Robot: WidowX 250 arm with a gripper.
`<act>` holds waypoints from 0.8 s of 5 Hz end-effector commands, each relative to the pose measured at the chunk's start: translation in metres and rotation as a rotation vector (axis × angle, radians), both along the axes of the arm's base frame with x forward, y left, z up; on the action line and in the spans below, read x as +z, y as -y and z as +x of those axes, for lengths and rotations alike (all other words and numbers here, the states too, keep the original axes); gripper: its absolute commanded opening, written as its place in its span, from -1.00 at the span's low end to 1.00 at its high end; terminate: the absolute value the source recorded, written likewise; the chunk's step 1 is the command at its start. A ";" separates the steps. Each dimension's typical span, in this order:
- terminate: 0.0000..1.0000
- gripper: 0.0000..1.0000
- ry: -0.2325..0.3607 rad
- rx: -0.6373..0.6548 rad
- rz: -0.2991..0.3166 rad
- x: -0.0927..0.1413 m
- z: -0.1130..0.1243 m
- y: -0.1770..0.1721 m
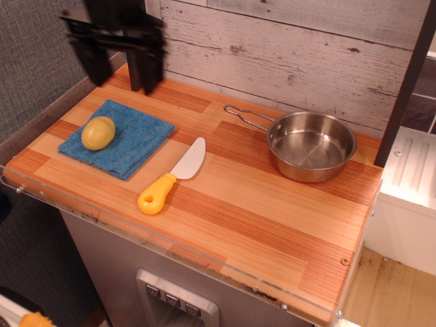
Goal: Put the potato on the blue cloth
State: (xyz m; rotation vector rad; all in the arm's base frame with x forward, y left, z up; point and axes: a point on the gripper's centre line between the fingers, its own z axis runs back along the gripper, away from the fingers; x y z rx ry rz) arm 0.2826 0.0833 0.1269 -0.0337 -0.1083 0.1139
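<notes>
Yellow potato (98, 133) is sitting near the blue cloth (117, 138) edge, risking rolling off, my tool (120, 76) hanging wide open, empty.

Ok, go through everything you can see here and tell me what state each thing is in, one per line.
potato: lying on the blue cloth, free of the gripper
blue cloth: folded flat on the counter's left end
gripper: open, empty, raised above the counter behind the cloth
knife: lying flat, yellow handle toward the front edge
pan: upright, empty
</notes>
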 end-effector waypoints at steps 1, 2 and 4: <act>-1.00 1.00 0.047 -0.017 0.047 -0.011 0.005 0.027; -1.00 1.00 0.081 -0.054 0.060 -0.010 0.005 0.029; -1.00 1.00 0.086 -0.090 0.045 -0.010 0.003 0.026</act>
